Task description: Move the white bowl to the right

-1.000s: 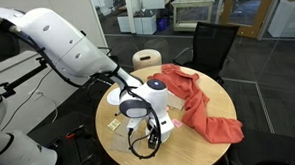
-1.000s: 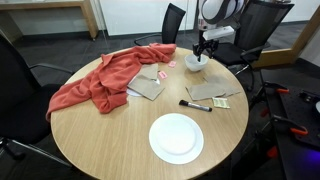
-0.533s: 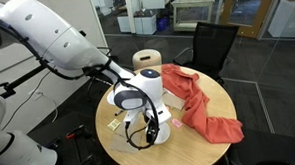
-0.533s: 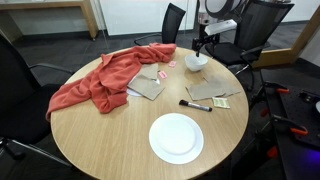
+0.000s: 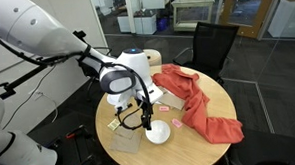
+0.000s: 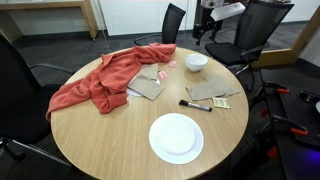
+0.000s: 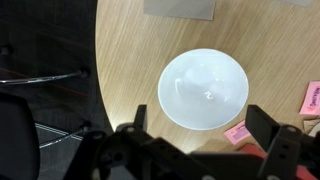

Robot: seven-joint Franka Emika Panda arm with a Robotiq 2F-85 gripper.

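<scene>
The white bowl point(image 5: 158, 132) point(image 6: 196, 62) is small and round and stands upright on the round wooden table near its edge. In the wrist view the white bowl point(image 7: 203, 88) lies straight below the camera. My gripper point(image 7: 200, 116) is open and empty, with one finger to each side of the bowl and well above it. In both exterior views the gripper point(image 5: 143, 115) point(image 6: 206, 25) hangs above the bowl, clear of it.
A flat white plate point(image 6: 176, 137) lies near the opposite table edge. A red cloth point(image 6: 100, 80) point(image 5: 193, 100) covers one side. A black marker point(image 6: 195, 105), tan cards point(image 6: 148, 88) and pink notes point(image 7: 237, 133) lie near the bowl. Black chairs point(image 5: 211, 45) surround the table.
The gripper has let go of the white bowl and risen straight up from it. The bowl stays in place on the table.
</scene>
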